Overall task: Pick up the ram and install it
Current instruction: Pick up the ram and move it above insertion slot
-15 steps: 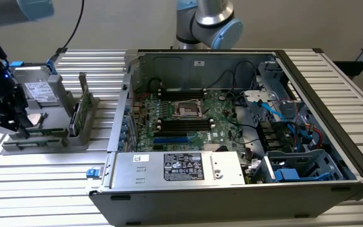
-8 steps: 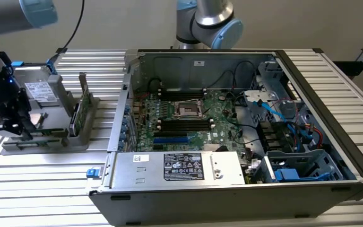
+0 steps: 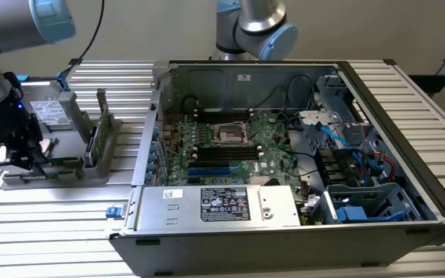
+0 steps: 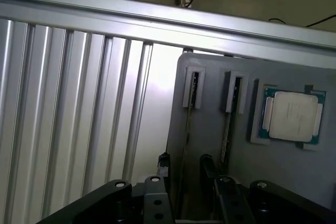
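Gripper point(image 4: 184, 165): released, jaws astride the ram point(image 4: 186, 129).
Ram: edge-up in gray holder point(image 4: 273, 174), not yet lifted.
Motherboard slots point(image 3: 224, 152): apparently unfilled; pickup and install both left.

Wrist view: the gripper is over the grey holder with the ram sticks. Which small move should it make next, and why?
Probably ease the gripper straight toward the grey holder, with the jaws open. The thin edge of the ram runs between the two fingers with a gap on each side, so it seems lined up but is not yet gripped.
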Robot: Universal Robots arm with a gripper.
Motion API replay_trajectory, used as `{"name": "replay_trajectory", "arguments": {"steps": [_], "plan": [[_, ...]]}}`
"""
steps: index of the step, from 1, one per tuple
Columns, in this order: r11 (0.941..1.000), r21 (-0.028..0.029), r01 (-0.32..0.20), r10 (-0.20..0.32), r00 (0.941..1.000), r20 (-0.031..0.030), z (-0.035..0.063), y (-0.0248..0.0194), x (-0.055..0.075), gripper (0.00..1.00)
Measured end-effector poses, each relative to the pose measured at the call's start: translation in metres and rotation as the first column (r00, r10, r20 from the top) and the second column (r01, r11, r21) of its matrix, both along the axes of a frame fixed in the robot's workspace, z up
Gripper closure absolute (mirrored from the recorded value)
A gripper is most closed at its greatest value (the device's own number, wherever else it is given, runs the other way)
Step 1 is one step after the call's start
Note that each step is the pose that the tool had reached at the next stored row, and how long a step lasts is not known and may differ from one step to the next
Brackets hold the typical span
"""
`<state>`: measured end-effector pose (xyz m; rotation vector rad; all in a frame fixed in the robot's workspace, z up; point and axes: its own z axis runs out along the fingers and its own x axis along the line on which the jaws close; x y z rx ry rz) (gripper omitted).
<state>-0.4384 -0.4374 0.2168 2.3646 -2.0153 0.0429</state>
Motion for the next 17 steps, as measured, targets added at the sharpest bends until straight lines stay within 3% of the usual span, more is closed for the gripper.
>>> {"name": "replay_trajectory", "arguments": {"steps": [17], "plan": [[1.0000,0.0002,-0.001,0.001,1.0000,-0.0002,-0.0239,-0.0002,0.001,0.64]]}}
